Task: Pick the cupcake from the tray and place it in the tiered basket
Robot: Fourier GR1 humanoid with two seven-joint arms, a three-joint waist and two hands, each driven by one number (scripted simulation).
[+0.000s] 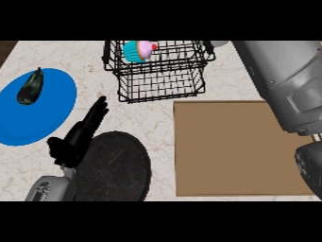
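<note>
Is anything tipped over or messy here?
Yes, one thing: the cupcake lies on its side in the tiered basket, not upright. Nothing looks spilled. The eggplant lies neatly on the blue plate, and the brown tray sits flat.

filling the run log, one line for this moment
cupcake: in tiered basket | tray: bare | left hand: open, resting | right hand: beside tray
</note>
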